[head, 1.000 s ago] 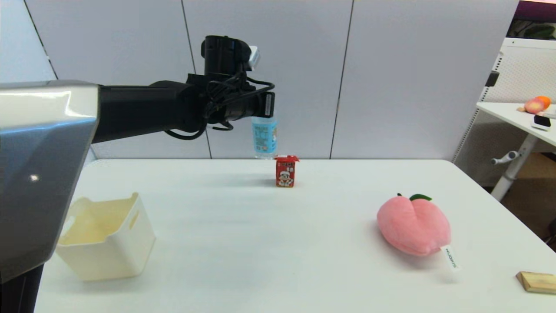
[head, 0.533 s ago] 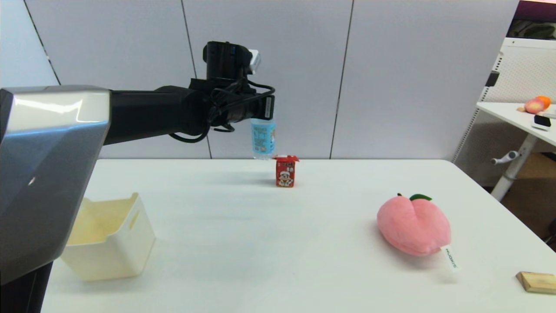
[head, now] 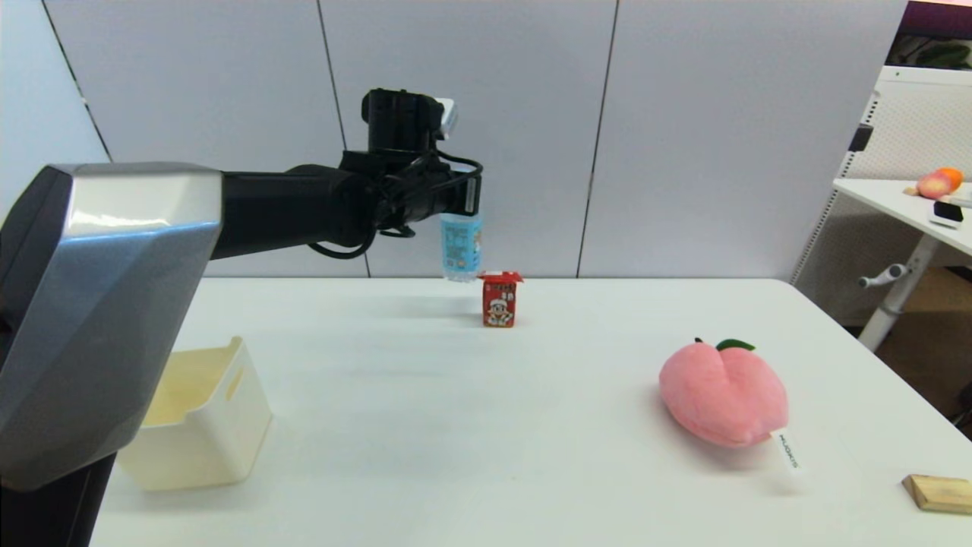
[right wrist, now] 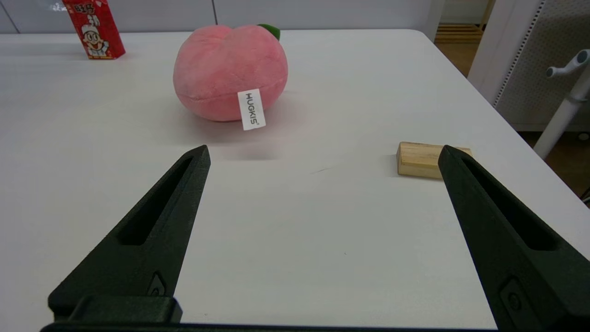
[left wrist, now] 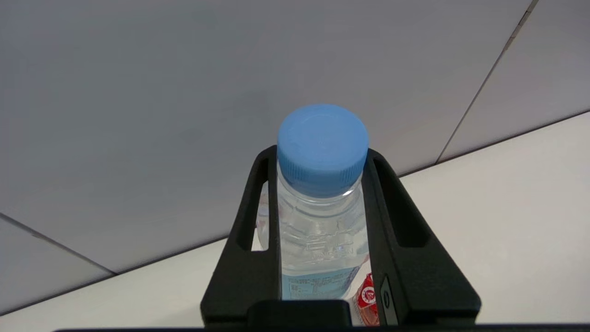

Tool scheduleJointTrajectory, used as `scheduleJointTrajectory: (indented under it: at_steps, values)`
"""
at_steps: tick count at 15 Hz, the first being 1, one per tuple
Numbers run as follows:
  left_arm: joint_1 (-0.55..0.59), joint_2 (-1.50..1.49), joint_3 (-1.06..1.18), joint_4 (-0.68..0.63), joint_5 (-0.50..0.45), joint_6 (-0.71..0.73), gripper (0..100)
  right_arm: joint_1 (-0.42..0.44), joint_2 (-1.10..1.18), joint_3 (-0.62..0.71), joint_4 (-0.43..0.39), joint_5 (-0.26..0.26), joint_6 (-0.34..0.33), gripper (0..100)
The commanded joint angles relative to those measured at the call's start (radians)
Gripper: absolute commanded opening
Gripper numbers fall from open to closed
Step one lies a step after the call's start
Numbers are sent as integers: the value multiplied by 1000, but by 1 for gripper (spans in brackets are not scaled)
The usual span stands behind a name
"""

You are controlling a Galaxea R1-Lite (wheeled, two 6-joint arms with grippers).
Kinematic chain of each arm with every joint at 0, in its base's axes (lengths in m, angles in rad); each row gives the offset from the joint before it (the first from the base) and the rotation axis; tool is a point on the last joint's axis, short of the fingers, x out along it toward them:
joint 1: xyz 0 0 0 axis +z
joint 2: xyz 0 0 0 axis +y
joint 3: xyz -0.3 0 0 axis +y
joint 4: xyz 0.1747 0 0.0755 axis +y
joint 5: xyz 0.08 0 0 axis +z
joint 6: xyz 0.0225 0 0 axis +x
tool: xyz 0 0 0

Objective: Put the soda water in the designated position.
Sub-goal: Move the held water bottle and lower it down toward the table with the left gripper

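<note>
My left gripper is shut on the soda water, a small clear bottle with a blue-and-white label that hangs upright in the air at the table's far side. Its base hovers just above and left of the red carton. In the left wrist view both fingers press the neck of the soda water just under its light blue cap. The bare white tabletop spreads out in front of the carton. My right gripper is open low over the table's right side, out of the head view.
A cream plastic bin stands at the near left, partly behind my left arm. A pink plush peach lies at the right, and a small wooden block sits by the near right edge.
My left arm has carried the held bottle slightly lower, its base sinking towards the top of the red carton. The arm's shoulder housing has shifted right. Nothing else has moved.
</note>
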Motion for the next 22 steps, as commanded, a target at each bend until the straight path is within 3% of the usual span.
scheduleJointTrajectory:
  at_steps: [1, 7, 10, 22]
  values:
    - [6, 28, 0, -51, 0, -3, 0, 0, 0, 0, 0, 0, 0, 100]
    - [8, 51, 0, -81, -5, -6, 0, 0, 0, 0, 0, 0, 0, 100]
    - [6, 54, 0, -83, -54, -11, 0, 0, 0, 0, 0, 0, 0, 100]
    - [-4, 84, 0, -116, -58, -11, 0, 0, 0, 0, 0, 0, 0, 100]
